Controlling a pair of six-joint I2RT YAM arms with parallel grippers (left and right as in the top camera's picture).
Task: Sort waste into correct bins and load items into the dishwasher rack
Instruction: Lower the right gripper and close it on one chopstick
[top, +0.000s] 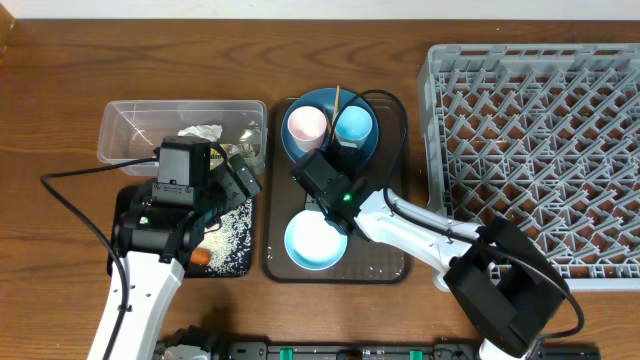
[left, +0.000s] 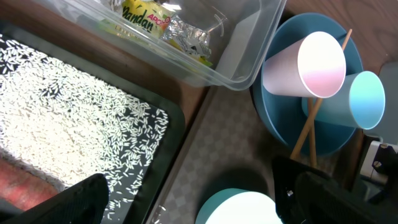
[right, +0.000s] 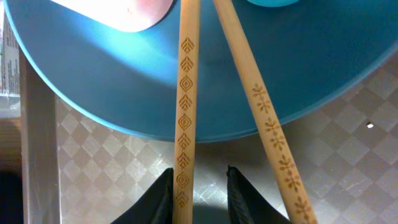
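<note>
Two wooden chopsticks (right: 186, 93) lie across the blue plate (right: 124, 93), running out over the brown tray. My right gripper (right: 199, 171) is open. The left chopstick sits between its fingers, touching the left one, with a gap to the right one. The second chopstick (right: 273, 130) lies outside the right finger. From overhead, the right gripper (top: 320, 168) is at the plate's (top: 310, 98) near edge, below the pink cup (top: 306, 123) and light-blue cup (top: 353, 124). My left gripper (top: 232, 190) hangs open and empty over the black tray's (top: 245, 262) right edge.
The black tray holds rice (top: 235, 230) and a carrot (top: 200, 257). The clear tub (top: 120, 125) holds a napkin (top: 200, 132) and a wrapper (left: 146, 18). A pale-blue bowl (top: 315, 240) sits on the brown tray (top: 385, 255). The grey rack (top: 540, 150) stands at the right.
</note>
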